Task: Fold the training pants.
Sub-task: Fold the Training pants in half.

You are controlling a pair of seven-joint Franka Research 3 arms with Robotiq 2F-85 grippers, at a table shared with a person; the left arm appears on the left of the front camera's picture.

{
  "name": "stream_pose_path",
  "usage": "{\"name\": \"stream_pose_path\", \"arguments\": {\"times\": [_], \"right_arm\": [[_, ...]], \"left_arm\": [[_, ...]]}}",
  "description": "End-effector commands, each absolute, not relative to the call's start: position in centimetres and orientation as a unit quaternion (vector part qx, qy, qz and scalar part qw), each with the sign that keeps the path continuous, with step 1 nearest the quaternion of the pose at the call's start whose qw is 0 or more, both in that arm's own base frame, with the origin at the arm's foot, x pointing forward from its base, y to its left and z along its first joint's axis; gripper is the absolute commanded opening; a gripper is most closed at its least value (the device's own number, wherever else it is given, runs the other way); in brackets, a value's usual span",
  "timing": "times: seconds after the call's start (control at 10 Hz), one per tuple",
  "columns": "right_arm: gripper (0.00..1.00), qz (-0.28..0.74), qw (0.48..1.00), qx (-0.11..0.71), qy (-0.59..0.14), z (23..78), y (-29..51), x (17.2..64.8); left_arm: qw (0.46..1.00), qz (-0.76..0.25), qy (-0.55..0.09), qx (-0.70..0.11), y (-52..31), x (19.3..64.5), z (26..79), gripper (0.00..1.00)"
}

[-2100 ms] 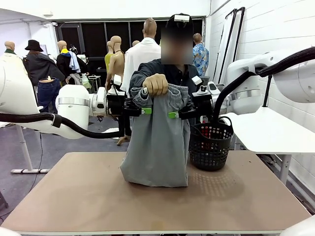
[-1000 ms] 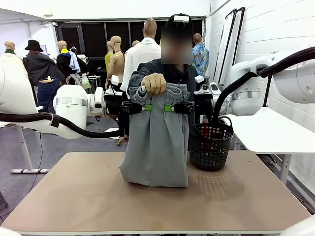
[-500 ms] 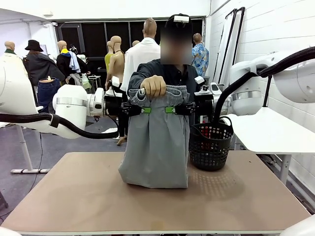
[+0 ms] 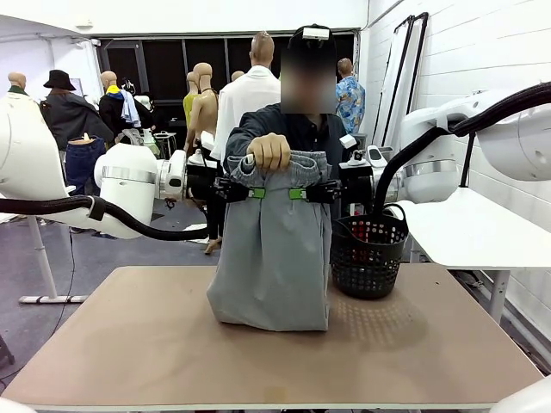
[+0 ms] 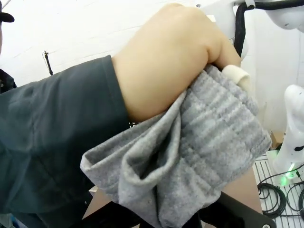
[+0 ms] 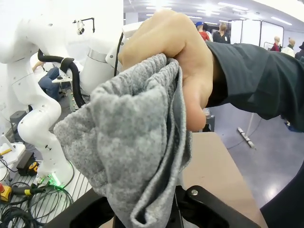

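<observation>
Front view, left to right: the left gripper (image 4: 256, 192) comes in level from the left. Its green pads are pinched together on the training pants (image 4: 274, 267), just below the gathered waistband. The person's hand (image 4: 269, 151) is fisted on the waistband above, toward its left corner, with a dark sleeve (image 4: 258, 125) behind it. The right gripper (image 4: 297, 194) comes in level from the right, pads likewise clamped on the cloth at the same height, near the left one. The pants hang upright between the person and the camera, their lower edge smooth and nearly straight. A black mesh basket (image 4: 368, 254) stands on the table just right of the pants; whether the two touch, cannot tell

Left wrist view adds what the front view does not resolve: ribbing in the waistband and a white cord-like end poking out beside the knuckles. The cloth drapes over this gripper's black fingers (image 5: 237, 216), so the pads and the pinch point are hidden here

Right wrist view: the same fist seen from the other side, with the folded waistband falling over the fingers (image 6: 213, 204). The pads are again covered, and a strip of tabletop shows beneath

Hard to make out: the two legs cannot be told apart in the hanging cloth; the basket's left edge is cut off by the pants
</observation>
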State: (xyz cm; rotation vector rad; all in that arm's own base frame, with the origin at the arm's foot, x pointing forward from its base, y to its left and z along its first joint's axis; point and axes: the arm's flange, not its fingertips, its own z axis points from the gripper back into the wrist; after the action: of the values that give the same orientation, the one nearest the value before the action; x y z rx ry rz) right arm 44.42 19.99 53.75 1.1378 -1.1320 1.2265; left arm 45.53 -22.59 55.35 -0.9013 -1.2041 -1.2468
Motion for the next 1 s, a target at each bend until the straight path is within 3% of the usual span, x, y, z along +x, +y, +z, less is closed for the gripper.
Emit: {"name": "stream_pose_path", "arguments": {"times": [0.0,0.9], "right_arm": [[0.00,0.512,0.526,0.484,-0.475,54.09,20.00,44.31],[0.00,0.512,0.526,0.484,-0.475,54.09,20.00,44.31]], "left_arm": [[0.548,-0.527,-0.520,-0.390,-22.33,45.19,54.98,0.00],[0.548,-0.527,-0.520,-0.390,-22.33,45.19,54.98,0.00]]}}
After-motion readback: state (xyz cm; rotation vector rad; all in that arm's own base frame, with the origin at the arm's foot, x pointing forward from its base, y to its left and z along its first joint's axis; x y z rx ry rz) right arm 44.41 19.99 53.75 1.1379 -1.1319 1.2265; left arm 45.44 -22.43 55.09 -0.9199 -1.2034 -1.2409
